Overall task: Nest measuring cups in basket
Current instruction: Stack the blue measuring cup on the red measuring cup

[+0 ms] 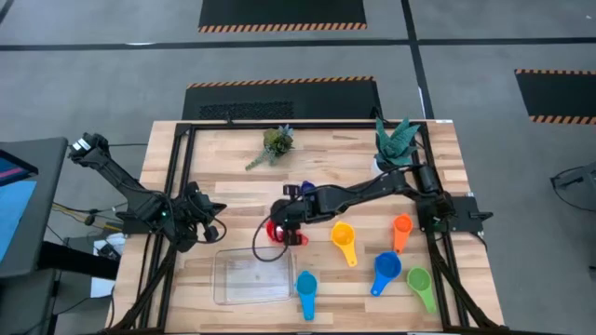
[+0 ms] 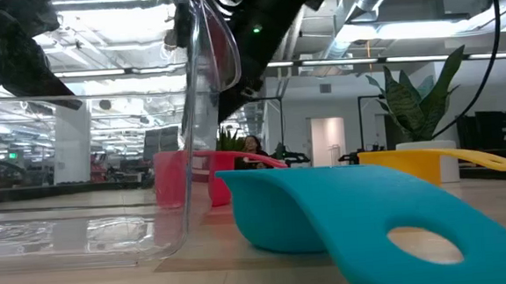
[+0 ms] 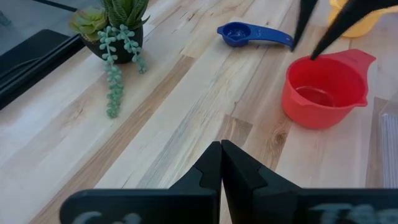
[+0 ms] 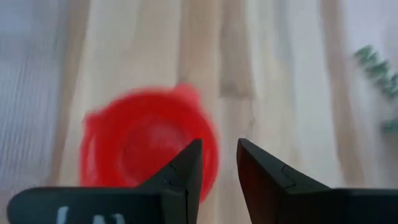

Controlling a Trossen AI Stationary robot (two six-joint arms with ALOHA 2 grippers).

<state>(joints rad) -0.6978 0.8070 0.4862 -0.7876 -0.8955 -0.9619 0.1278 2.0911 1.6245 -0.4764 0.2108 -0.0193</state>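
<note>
Red cup (image 4: 146, 146) — right gripper (image 4: 217, 163) overhead

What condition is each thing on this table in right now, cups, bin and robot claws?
red cup: upright on the wood, empty, beside the bin.
basket: empty.
yellow cup, orange cup, two blue cups and green cup: loose on the table.
right gripper: open over the red cup.
left gripper: shut, empty.

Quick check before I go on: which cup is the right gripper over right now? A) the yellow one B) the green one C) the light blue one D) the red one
D: the right gripper hangs with jaws apart over the red cup, just beside the basket.
</note>
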